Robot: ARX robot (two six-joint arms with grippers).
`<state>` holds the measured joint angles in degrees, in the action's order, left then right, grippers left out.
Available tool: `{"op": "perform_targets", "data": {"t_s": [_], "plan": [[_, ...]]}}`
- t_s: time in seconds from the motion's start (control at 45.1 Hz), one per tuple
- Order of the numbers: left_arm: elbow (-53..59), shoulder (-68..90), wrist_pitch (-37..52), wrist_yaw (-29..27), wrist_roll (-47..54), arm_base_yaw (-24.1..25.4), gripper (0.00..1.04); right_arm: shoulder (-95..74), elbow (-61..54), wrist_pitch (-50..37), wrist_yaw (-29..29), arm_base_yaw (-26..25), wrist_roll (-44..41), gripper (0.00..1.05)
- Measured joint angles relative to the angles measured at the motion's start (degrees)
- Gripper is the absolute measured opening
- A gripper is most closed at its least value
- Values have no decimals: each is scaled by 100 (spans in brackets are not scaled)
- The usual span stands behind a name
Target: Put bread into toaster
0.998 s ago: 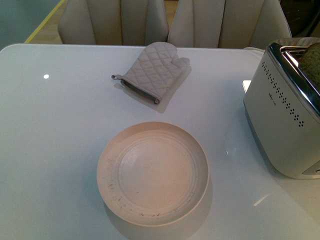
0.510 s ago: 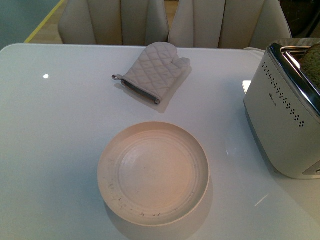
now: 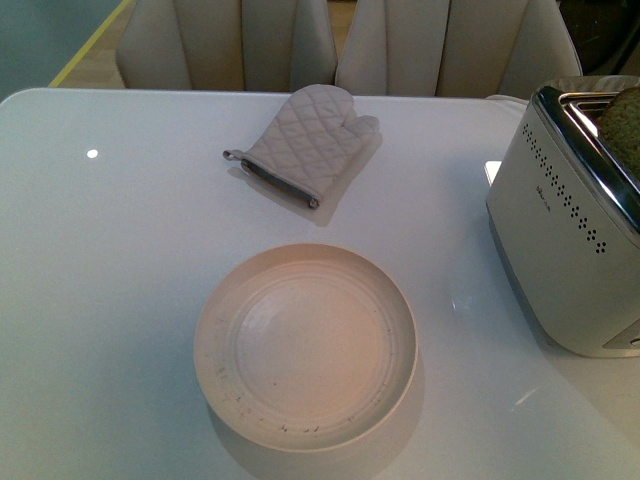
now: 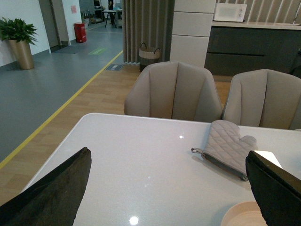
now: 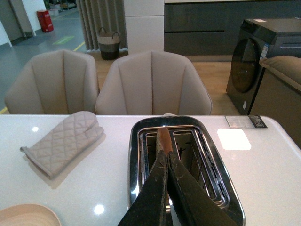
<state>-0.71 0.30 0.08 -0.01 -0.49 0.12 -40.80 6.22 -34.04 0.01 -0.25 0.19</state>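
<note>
The cream-white toaster (image 3: pixel 560 250) stands at the table's right edge, its chrome top (image 5: pixel 134 165) with two slots seen from above in the right wrist view. My right gripper (image 5: pixel 166 153) is shut on nothing, clear of the bread (image 5: pixel 163 137), which shows edge-on as a thin brown crust standing upright in the toaster's slot. In the front view only a speckled corner of the bread (image 3: pixel 625 120) shows above the toaster. My left gripper (image 4: pixel 164 197) is open over the table's left part, with nothing between its dark fingers (image 4: pixel 51 193).
An empty round beige plate (image 3: pixel 305 345) sits at the table's front middle. Behind it lies a quilted grey oven mitt (image 3: pixel 305 145). Two beige chairs (image 3: pixel 340 45) stand along the far edge of the white table (image 3: pixel 100 280).
The bread's corner above the toaster has shifted only slightly. Plate and mitt have not moved.
</note>
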Motion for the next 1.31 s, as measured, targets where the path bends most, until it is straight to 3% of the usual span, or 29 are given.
{"op": "perform_targets", "data": {"t_s": [1.309], "plan": [[0,0,-2,0,0,0,98,2959,-520,2282,0,4,0,2]]}}
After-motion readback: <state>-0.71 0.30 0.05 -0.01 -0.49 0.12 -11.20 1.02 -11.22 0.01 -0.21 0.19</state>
